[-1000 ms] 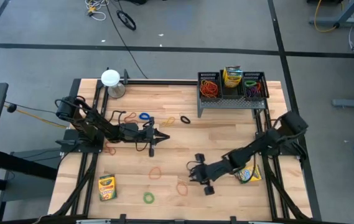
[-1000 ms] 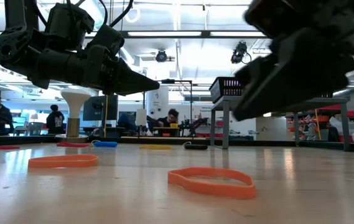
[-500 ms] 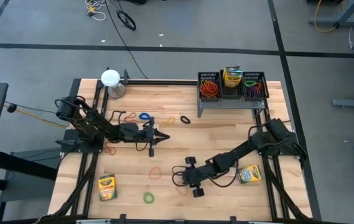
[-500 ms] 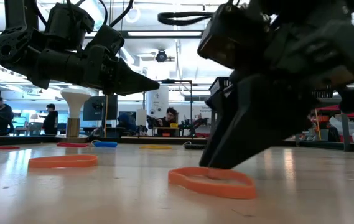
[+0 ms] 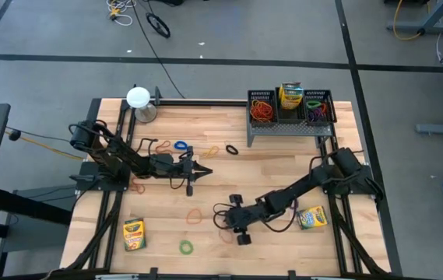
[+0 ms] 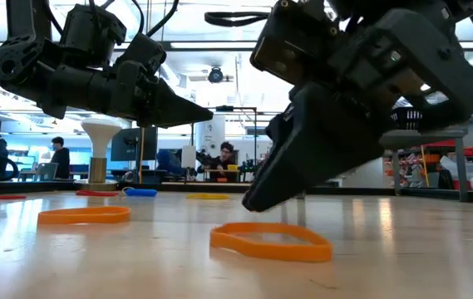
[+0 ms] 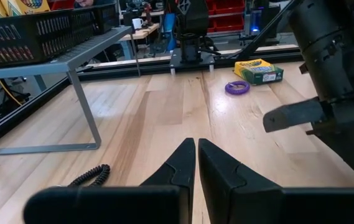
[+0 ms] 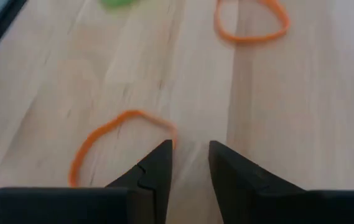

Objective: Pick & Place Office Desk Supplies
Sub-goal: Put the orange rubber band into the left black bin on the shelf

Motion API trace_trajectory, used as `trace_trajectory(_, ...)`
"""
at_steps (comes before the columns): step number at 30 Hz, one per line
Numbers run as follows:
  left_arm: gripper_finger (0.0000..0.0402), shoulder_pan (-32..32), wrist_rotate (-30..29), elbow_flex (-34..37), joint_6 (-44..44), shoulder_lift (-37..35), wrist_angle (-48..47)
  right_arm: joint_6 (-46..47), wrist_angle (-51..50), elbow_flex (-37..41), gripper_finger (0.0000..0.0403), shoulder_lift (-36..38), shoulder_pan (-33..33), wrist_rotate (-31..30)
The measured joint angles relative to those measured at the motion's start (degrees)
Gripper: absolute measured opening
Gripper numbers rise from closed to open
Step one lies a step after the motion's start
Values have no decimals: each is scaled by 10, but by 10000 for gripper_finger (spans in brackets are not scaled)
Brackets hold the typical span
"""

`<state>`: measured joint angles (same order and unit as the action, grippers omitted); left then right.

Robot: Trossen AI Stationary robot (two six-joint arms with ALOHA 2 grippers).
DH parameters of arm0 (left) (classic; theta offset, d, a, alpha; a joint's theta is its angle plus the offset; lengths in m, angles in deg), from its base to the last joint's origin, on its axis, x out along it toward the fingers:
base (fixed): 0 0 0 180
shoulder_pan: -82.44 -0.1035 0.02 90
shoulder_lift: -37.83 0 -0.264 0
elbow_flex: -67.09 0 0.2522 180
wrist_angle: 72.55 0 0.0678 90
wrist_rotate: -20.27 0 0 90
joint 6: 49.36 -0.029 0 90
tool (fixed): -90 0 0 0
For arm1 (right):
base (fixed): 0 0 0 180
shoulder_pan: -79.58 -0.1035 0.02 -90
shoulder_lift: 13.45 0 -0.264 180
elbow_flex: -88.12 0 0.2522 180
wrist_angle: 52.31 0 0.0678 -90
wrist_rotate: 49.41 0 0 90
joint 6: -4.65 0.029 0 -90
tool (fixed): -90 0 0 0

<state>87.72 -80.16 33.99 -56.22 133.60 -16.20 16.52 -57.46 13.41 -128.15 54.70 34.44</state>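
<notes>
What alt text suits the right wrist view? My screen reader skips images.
The right end effector, fingers open, hangs low over the wooden table, its tips beside an orange rubber band. A second orange band and a green band lie farther ahead.

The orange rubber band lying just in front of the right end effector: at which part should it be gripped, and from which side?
Grip the orange rubber band from above, at the arc of the loop nearest the right end effector. It lies flat and thin on the table, so one open finger should probably go inside the loop and one outside, then close on that single strand.
</notes>
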Motion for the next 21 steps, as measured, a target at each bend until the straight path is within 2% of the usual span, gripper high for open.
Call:
trace_trajectory(7, 26, 0, 0, 0, 0, 0, 0, 7, 0, 0, 122, 1, 0, -7)
trace_trajectory(15, 26, 0, 0, 0, 0, 0, 0, 11, -1, 0, 178, 1, -5, 20)
trace_trajectory(21, 26, 0, 0, 0, 0, 0, 0, 23, 3, 0, 166, -8, -3, 33)
